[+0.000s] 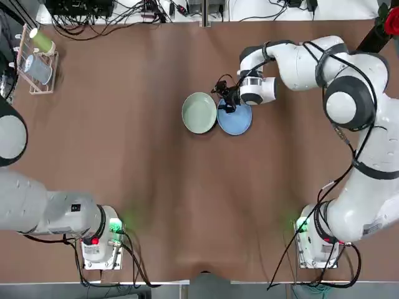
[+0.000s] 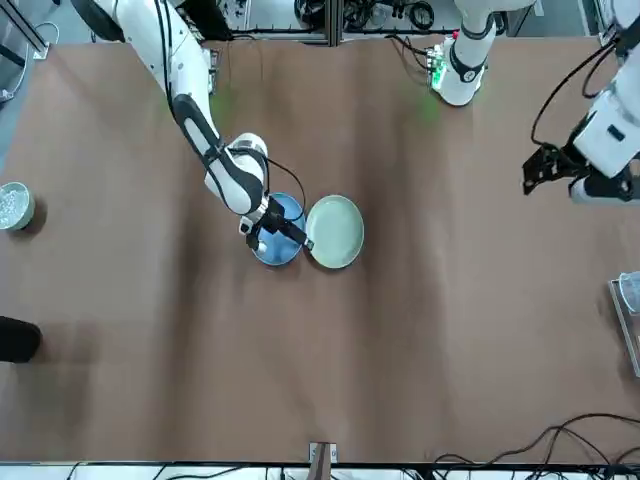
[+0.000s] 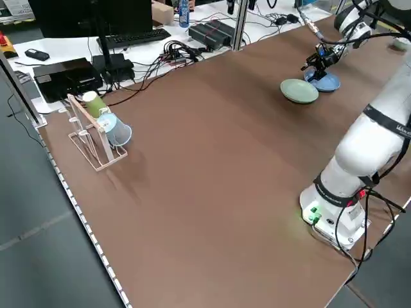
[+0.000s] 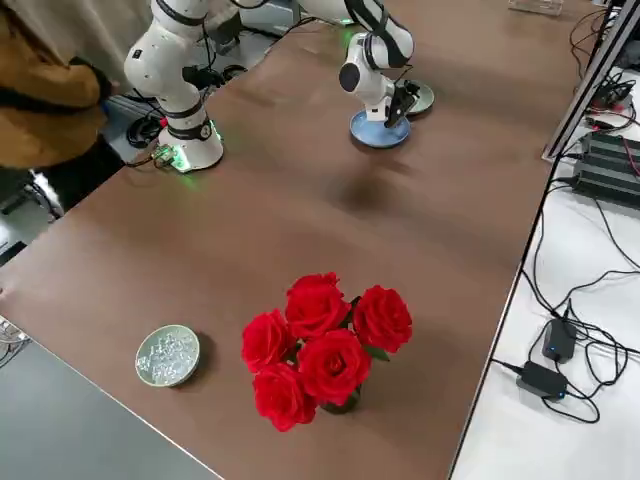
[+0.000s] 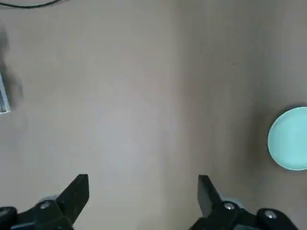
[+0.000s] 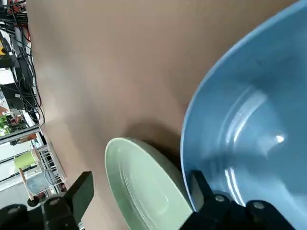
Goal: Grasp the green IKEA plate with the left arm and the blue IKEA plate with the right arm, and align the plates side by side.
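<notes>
Hiding part of the blue plate, the right end effector hovers.

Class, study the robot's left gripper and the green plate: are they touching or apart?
Apart. The front view shows bare tabletop between the left gripper and the green plate.

no legible txt, labels, nos. or signs
</notes>
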Robot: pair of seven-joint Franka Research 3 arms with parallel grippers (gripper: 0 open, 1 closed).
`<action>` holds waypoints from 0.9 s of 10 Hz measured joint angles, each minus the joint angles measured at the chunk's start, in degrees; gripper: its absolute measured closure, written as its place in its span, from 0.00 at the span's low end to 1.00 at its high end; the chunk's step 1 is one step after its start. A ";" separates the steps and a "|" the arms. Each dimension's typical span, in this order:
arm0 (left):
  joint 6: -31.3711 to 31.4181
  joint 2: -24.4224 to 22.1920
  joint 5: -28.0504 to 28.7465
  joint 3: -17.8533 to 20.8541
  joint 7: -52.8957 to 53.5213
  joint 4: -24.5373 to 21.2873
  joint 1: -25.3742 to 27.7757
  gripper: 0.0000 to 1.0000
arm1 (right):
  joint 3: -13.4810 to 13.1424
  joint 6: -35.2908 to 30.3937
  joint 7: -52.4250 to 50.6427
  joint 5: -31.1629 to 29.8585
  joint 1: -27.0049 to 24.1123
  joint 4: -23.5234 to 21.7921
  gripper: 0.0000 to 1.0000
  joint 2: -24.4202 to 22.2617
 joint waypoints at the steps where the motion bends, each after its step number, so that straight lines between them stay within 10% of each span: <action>1: -1.21 -0.47 -0.01 1.30 1.54 -0.04 0.02 0.00 | 0.01 0.00 0.00 0.01 0.01 0.40 0.09 0.30; 9: -2.02 0.43 0.00 2.57 2.87 2.50 0.02 0.00 | 1.93 5.23 -0.32 0.01 -0.86 1.20 0.09 0.79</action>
